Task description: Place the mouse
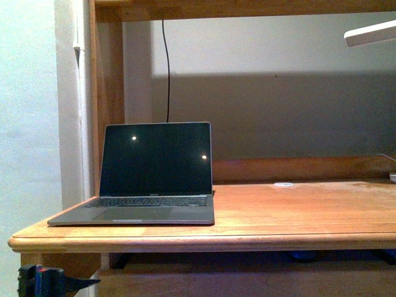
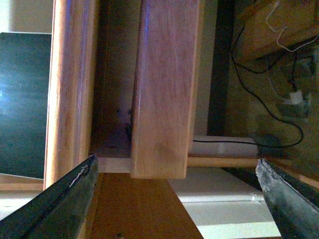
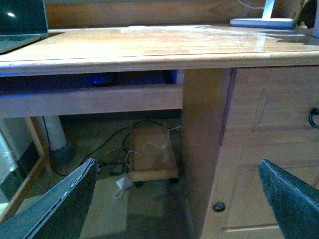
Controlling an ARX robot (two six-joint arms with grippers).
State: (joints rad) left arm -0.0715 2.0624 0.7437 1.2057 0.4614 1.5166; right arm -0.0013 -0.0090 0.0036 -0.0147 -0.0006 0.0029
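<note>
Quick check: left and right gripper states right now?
Left gripper: open, holding nothing.
Right gripper: open, holding nothing.

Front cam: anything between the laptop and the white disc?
Nothing: bare desktop between laptop and white disc, shown in the front view.

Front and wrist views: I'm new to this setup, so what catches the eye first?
An open laptop, screen dark, stands at the left end of the wooden desk. Under its top, a dark domed shape, likely the mouse, lies on a shelf.
</note>
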